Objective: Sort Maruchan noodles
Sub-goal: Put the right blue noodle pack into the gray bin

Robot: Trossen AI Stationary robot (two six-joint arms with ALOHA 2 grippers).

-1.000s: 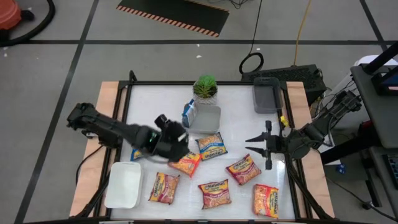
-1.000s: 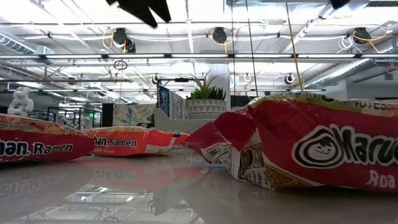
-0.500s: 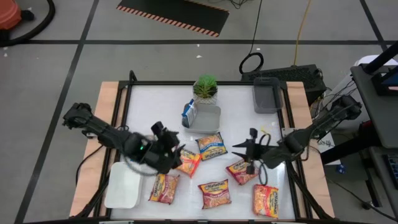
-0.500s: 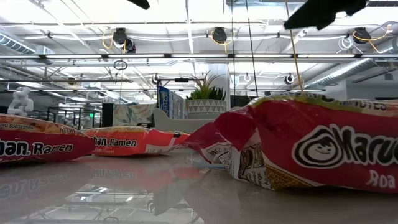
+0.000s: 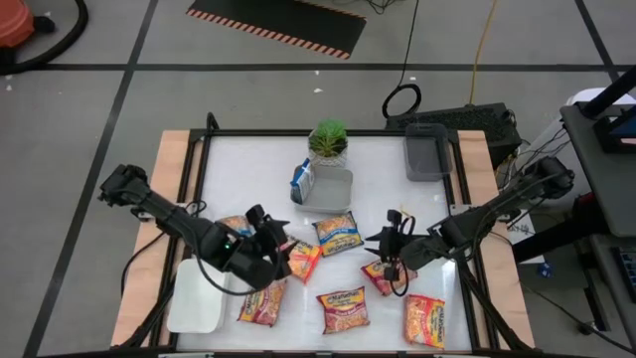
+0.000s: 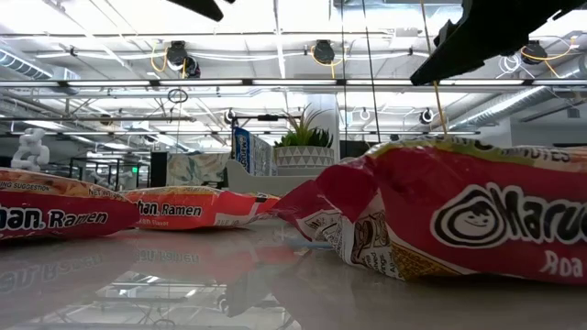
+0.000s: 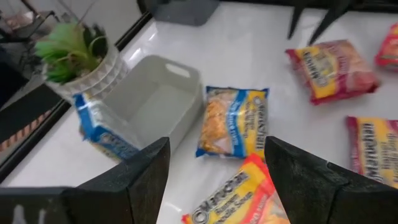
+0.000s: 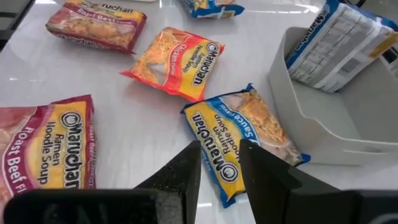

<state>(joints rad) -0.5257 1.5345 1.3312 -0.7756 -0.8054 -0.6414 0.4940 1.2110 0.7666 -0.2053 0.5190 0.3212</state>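
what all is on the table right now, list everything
blue-white packets: 3, one flat mid-table, one leaning on the bin, one by the left arm
orange packet: 1, centre-left
pink-red packets: 4, front
grey bin: 1, back centre
dark grey tray: 1, back right
white tray: 1, front left
plant: 1, green, back centre
table: white
left gripper: open, over orange packet
right gripper: empty, centre-right
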